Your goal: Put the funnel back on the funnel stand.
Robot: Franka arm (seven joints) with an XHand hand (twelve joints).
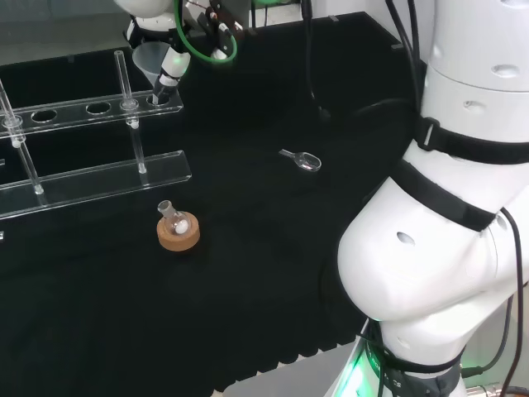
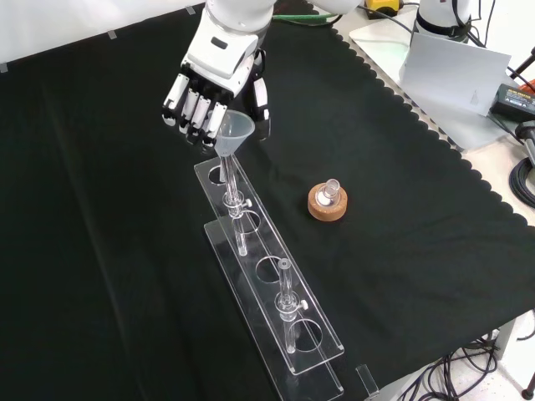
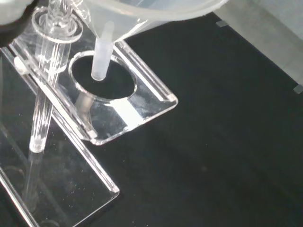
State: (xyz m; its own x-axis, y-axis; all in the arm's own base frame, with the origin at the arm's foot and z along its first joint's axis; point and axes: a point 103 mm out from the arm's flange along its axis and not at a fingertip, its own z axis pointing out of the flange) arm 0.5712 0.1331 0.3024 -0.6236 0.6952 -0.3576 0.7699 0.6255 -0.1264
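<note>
Black cloth [image 2: 125, 251] spreads beneath the hand [image 2: 205, 93], scalloped along its edge. We see the hand's fingers curled around the funnel [image 2: 233, 132], whose stem hangs over the end hole of the clear funnel stand [image 2: 276, 313] below. We make out no readable writing.

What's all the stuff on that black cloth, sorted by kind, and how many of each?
Funnel: 1
Clear funnel stand: 1
Small flask on cork ring: 1
Small clear scoop: 1
Total: 4
</note>
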